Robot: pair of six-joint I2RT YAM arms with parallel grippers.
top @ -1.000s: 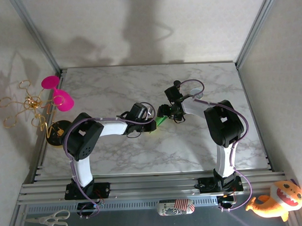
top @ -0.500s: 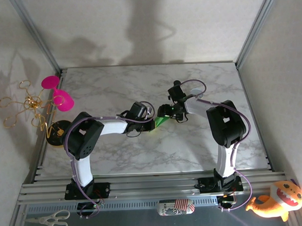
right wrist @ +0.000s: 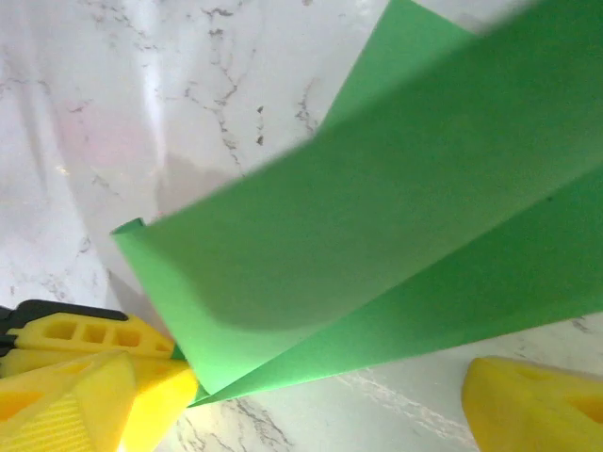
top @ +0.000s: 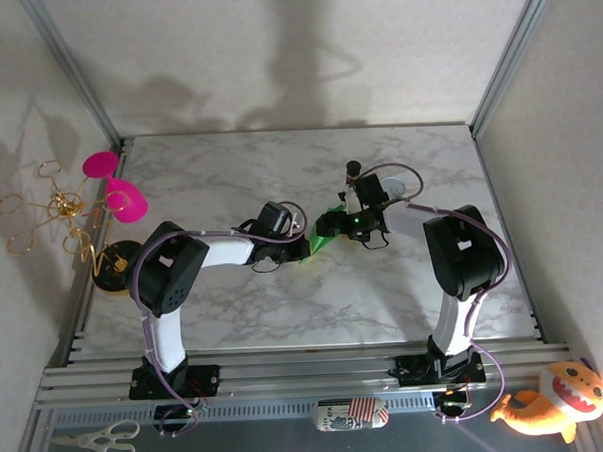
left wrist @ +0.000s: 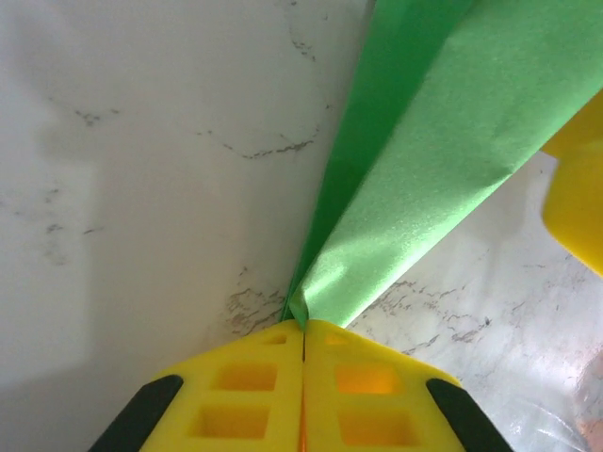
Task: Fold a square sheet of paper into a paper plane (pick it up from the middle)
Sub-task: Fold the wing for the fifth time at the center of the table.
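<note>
- Folded sheet of paper [left wrist: 415,169]: mid-table, one end raised off the marble table [top: 236,319].
- Light, floppy, I reckon; best gripped along the crease.
- Left gripper [left wrist: 303,330] pinched tight on its pointed end.
- Right gripper [right wrist: 325,381] spread wide, straddling the paper, holding nothing.

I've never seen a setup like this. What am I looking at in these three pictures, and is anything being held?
Two robot arms, the left arm and the right arm, are bolted at the near edge of a marble table. The overhead picture looks down on both. The other two come from cameras on the wrists, so the yellow blocks there are gripper fingers. The left gripper is shut, pinching the pointed end of a folded green paper. The right gripper stands open close to the paper, gripping nothing.
</note>
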